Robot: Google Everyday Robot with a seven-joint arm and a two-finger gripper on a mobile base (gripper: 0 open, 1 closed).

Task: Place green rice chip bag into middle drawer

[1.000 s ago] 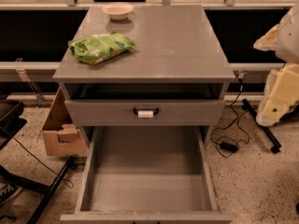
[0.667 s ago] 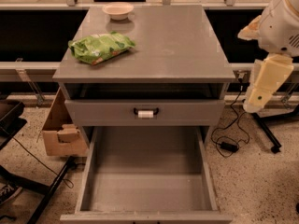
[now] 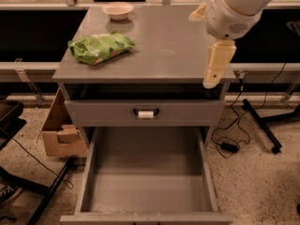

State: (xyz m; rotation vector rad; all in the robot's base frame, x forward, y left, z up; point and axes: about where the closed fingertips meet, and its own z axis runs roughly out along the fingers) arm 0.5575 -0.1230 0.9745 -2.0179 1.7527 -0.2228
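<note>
Green rice chip bag (image 3: 101, 47), upper left on the worktop (image 3: 168, 46), looks light and crinkly, so pinch its middle; your tool (image 3: 212, 78), upper right, carries nothing, fully open.

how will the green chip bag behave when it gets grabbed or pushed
The green rice chip bag looks crinkly and puffed, so it probably crumples and feels light. Its glossy skin may be slippery. Lying flat on the cabinet top, it will likely slide, not roll. The gripper hangs by the top's right edge, apart from the bag.
</note>
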